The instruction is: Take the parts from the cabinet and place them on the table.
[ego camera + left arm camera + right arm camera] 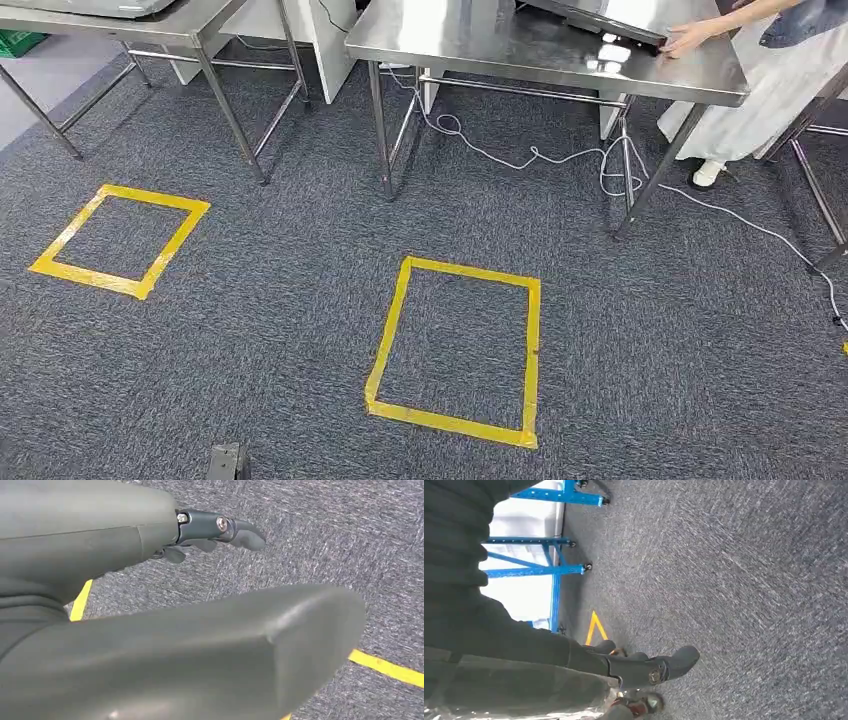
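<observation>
While outstretched, left robot hand (150, 630) over carpet (325, 540)

Speckled dark grey carpet (280, 330) covers the floor. Two yellow tape squares (455, 348) lie on it, one left of the other. Beyond them stands a shiny silver tabletop (520, 50), with a white cable (560, 155) under it. The left hand (215, 530) is grey with darker fingers; a blue frame (549, 570) stands beyond the right hand (644, 670).

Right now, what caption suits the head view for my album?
Two yellow tape squares on grey carpet before steel tables; a person's hand rests there.
</observation>
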### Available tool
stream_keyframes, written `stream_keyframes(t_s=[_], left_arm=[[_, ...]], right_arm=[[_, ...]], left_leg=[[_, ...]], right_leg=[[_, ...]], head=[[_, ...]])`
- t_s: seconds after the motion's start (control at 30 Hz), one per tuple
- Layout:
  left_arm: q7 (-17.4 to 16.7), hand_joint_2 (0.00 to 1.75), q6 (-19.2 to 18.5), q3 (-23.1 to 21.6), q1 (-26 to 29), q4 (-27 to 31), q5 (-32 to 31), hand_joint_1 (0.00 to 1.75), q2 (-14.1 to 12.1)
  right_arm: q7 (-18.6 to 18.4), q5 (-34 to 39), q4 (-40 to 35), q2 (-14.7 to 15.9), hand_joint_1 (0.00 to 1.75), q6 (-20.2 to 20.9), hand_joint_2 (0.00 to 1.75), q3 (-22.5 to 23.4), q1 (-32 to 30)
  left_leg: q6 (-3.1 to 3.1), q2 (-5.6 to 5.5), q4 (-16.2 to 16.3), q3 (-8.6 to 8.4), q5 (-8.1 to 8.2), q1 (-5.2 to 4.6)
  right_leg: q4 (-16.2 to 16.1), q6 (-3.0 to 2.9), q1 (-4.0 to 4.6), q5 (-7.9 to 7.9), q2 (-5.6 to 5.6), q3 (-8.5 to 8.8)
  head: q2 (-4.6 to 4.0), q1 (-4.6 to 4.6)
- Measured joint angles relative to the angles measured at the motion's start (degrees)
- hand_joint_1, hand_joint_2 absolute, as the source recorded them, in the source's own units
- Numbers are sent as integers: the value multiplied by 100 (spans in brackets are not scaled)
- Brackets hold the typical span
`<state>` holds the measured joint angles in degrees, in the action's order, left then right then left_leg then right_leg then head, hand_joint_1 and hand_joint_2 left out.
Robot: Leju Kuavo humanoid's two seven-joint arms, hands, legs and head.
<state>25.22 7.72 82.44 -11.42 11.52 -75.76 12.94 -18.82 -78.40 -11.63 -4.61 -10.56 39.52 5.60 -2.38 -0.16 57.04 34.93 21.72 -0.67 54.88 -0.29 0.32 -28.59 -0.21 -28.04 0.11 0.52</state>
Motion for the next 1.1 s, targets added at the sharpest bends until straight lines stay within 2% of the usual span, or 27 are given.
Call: stream_keyframes(t_s=[0.3, 0.53, 0.7, 0.87, 0.93, 0.97, 1.0, 1.03, 1.07, 1.1], left_arm=[[-26, 0, 2, -4, 1, 0, -20, 0, 2], [-57, 0, 17, -13, 2, 0, -52, 0, 2], [-74, 0, 20, -24, 2, 0, -61, 0, 2], [-76, 0, 20, -24, 2, 0, -61, 0, 0], [-76, 0, 20, -24, 2, 0, -61, 0, 0], [-76, 0, 22, -24, 2, 0, -61, 0, 0], [-79, 0, 22, -24, 2, 0, -61, 0, 7], [-79, 0, 22, -26, -2, 0, -61, 0, 11], [-79, 0, 22, -26, -12, 0, -61, 0, 11], [-79, 0, 20, -26, -11, 0, -61, 0, 11]], right_arm=[[-13, -94, 0, -48, 0, 100, 175, -44, -1], [142, -28, 0, -68, 0, 50, 175, -42, -1], [123, 4, 0, -79, 0, 39, 175, -33, -3], [105, 4, 0, -109, 0, 39, 175, -33, -3], [105, 4, 0, -116, 0, 39, 175, -33, -2], [105, 4, 0, -116, 0, 39, 175, -33, 0], [105, 4, 0, -111, 0, 35, 175, -33, -1], [105, 4, 0, -101, 0, 33, 175, -31, 1], [103, 4, 0, -103, 0, 30, 175, -31, -1], [103, 7, 0, -103, 0, 31, 175, -31, -5]], left_leg=[[3, 0, -1, 8, 1, 2], [3, 0, 0, 8, 0, -7], [-3, -2, 17, 29, 5, -28], [-57, -2, 61, 52, 39, -43], [-86, -3, 60, 56, 47, -57], [-120, -4, -14, 32, 20, -44], [-146, 8, -114, -21, -47, 22], [-180, 9, -160, -31, -69, 15], [-199, 33, -160, -11, -86, 15], [-198, 40, -160, 9, -90, 11]], right_leg=[[0, 0, 6, 0, -1, -6], [0, 1, 6, 1, -3, -10], [-1, 13, -32, 6, -3, -14], [-2, 37, -49, 11, -3, -14], [-23, 79, -58, 15, -3, -11], [-44, 109, -23, 16, -5, -8], [48, 116, -24, -32, -2, 8], [241, 84, -30, -171, 1, -106], [656, 32, -39, -405, 10, -325], [1144, 7, -57, -619, 12, -571]], head=[[0, -2], [0, -2], [0, -4], [0, -2], [0, -2], [0, 2], [0, -9], [0, -7], [0, -22], [0, -22]])
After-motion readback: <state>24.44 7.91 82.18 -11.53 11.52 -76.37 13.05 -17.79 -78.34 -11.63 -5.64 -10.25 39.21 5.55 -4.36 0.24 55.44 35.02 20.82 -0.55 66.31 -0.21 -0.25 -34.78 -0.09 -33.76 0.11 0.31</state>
